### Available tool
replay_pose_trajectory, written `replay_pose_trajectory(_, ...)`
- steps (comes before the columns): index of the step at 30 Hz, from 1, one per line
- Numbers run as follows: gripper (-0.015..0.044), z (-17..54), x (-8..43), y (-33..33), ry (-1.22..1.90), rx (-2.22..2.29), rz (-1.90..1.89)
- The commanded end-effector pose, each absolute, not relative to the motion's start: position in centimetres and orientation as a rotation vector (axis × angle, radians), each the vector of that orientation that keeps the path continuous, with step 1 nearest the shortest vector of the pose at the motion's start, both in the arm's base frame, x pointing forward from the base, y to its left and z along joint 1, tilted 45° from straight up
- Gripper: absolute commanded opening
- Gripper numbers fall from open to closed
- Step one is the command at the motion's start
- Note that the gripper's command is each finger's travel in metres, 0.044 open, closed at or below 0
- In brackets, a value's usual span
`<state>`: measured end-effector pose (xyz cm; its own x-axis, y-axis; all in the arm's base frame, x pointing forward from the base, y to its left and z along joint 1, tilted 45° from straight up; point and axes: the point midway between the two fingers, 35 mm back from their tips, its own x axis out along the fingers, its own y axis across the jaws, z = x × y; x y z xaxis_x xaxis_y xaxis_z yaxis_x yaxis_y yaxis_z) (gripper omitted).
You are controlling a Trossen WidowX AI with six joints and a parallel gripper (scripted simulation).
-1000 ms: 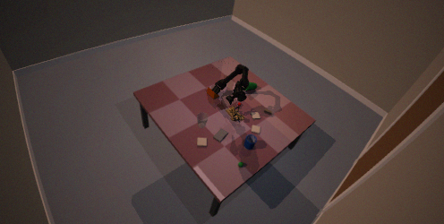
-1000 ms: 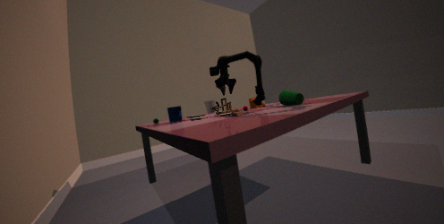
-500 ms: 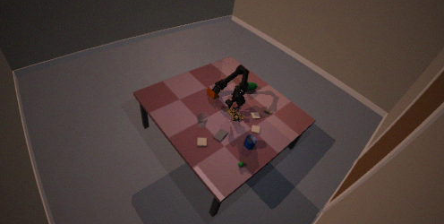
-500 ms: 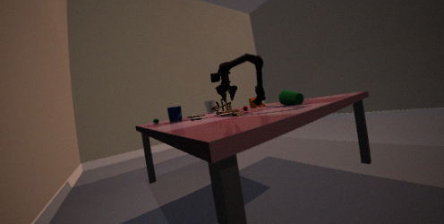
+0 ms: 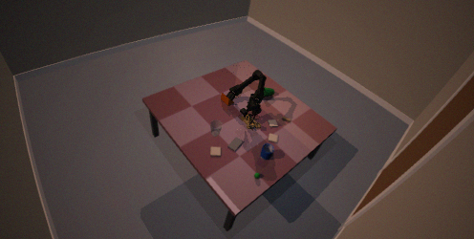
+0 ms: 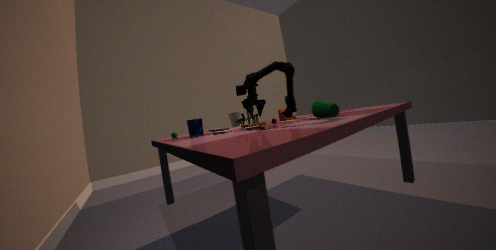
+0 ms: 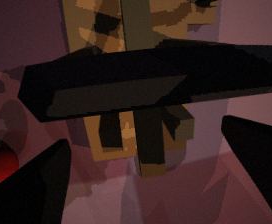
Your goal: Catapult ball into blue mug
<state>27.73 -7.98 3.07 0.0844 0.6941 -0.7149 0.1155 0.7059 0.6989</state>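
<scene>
1. Catapult (image 5: 252,124) (image 6: 256,124) (image 7: 151,167) sits on the counter (image 5: 179,115) (image 6: 300,142); our wrist view shows its wooden parts up close.
2. We see the pincer (image 5: 247,114) (image 6: 254,112) (image 7: 148,135) spread wide above it, gripping nothing.
3. The red ball (image 6: 274,121) (image 7: 2,163) shows beside the catapult in our exterior and wrist views; from the top we cannot make it out.
4. Only the top and exterior views give us the blue mug (image 5: 267,151) (image 6: 195,127).

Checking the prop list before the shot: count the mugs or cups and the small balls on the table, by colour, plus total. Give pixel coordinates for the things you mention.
Blue mug (image 5: 267,152) (image 6: 195,127): 1
Green ball (image 5: 257,175) (image 6: 174,135): 1
Red ball (image 6: 274,121) (image 7: 2,163): 1
Green cup (image 5: 269,92) (image 6: 324,109): 1
Clear cup (image 5: 216,127) (image 6: 233,118): 1
Total: 5
</scene>
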Motion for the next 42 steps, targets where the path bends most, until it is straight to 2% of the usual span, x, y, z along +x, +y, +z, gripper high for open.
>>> replay_pose_trajectory(1, 0.044, 2.6, 27.8, -7.3, 1.448, 0.72, 0.49)
replay_pose_trajectory(15, 0.044, 1.3, 27.8, -5.9, 1.448, 0.721, 0.492)
replay_pose_trajectory(26, 0.0151, 1.5, 27.8, -6.3, 1.447, 0.714, 0.494)
replay_pose_trajectory(32, 0.0111, 1.5, 27.8, -6.3, 1.447, 0.714, 0.494)
replay_pose_trajectory(36, 0.0006, 3.7, 27.6, -8.5, 1.448, 0.715, 0.492)
replay_pose_trajectory(42, 0.0, 5.1, 27.4, -9.8, 1.446, 0.711, 0.497)
